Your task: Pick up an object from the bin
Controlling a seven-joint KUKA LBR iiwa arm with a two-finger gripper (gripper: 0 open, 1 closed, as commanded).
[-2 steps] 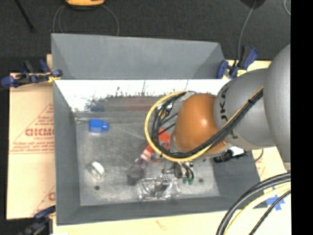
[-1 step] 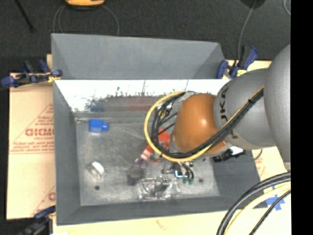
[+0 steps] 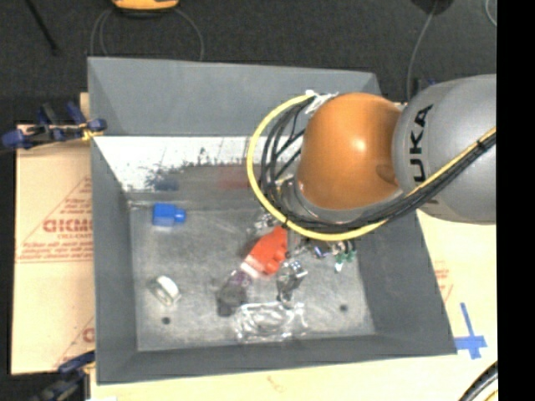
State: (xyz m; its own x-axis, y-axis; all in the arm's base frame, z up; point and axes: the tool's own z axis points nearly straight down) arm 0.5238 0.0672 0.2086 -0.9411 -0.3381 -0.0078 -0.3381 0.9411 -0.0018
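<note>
From my console, the KUKA arm leans in from the right over the grey metal bin (image 3: pixel 117 249). Its glossy, rounded orange cover (image 3: pixel 347 153) is ringed by looped yellow and black cables (image 3: pixel 259 153). Below that dome the gripper (image 3: pixel 289 277) sits low near the middle of the scuffed, speckled floor. The cover hides most of it, so I cannot tell how wide it stands. I count one of each loose thing. A smooth red-orange plastic piece (image 3: pixel 267 253) with a pale lower end lies tilted just beside the gripper, up and to its left. A dark, lumpy object (image 3: pixel 230 295) sits near the piece's pale end, on the left. A crinkled clear wrapper (image 3: pixel 267 320) lies just below the gripper, by the front wall. A small green bit (image 3: pixel 343 260) peeks out to the right, under the cables. Well apart on the left are a boxy blue block (image 3: pixel 167 215) and a small white roll (image 3: pixel 165 289).
</note>
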